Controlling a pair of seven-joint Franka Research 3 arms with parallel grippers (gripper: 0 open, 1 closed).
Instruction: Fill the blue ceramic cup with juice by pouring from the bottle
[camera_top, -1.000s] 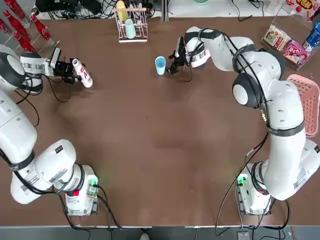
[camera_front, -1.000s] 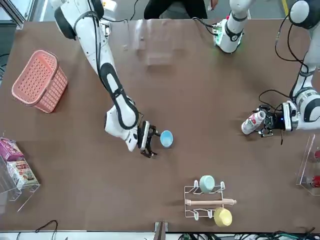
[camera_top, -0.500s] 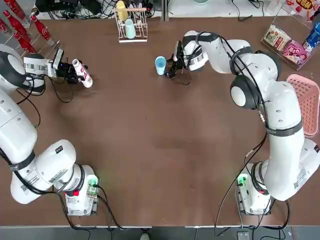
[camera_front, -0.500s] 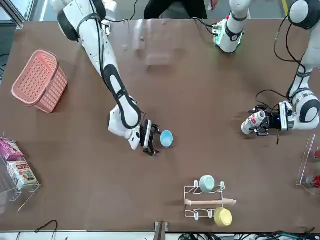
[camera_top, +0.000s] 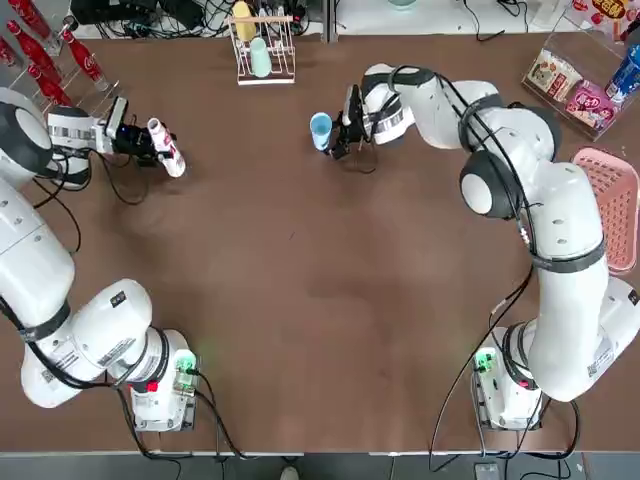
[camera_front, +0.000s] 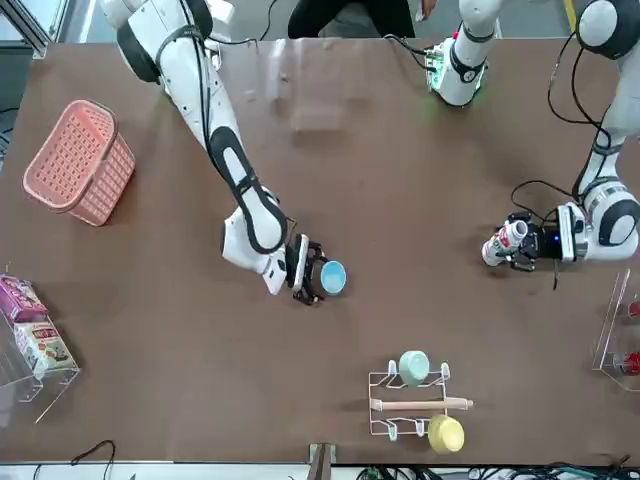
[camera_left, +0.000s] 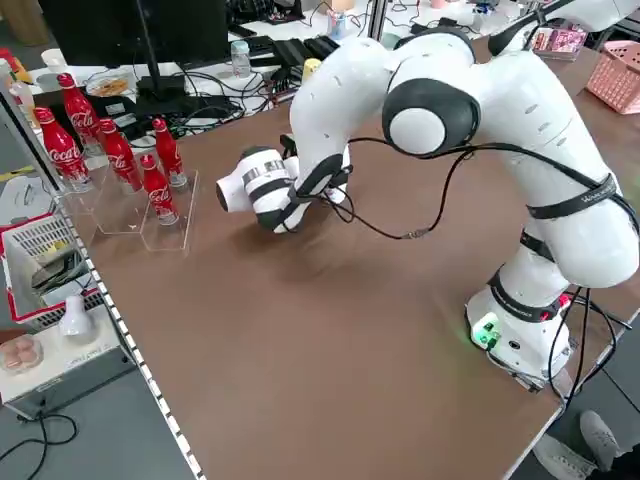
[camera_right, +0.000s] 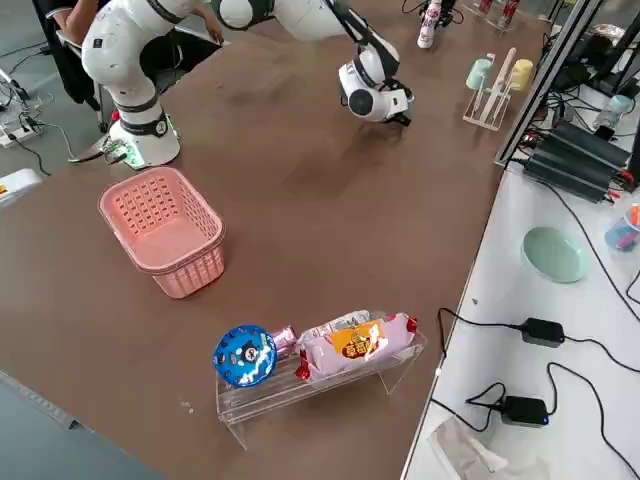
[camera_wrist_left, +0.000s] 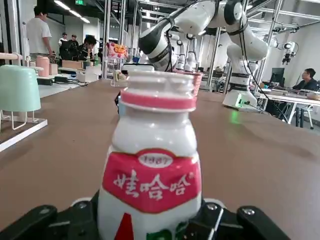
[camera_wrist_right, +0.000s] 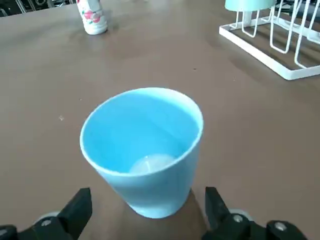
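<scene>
The white bottle (camera_top: 166, 146) with its red label (camera_wrist_left: 151, 184) stands at the table's far left, slightly tilted. My left gripper (camera_top: 148, 143) reaches it from the left side, and its fingers (camera_wrist_left: 84, 214) press against the bottle's lower body. The bottle also shows in the front view (camera_front: 500, 243). The light blue cup (camera_top: 320, 129) stands upright and looks empty near the far middle of the table. My right gripper (camera_top: 338, 130) is open at table height, with one finger (camera_wrist_right: 76, 208) on each side of the cup (camera_wrist_right: 144, 150) without gripping it.
A white wire rack (camera_top: 262, 48) with a mint-green and a yellow cup stands at the far edge. Red cola bottles (camera_top: 48, 62) fill a clear stand at far left. A pink basket (camera_top: 617, 205) and a snack tray (camera_top: 572, 88) sit at the right.
The left gripper's fingers have closed in on the bottle. The right gripper has slid left toward the blue cup, which now stands between its fingers.
</scene>
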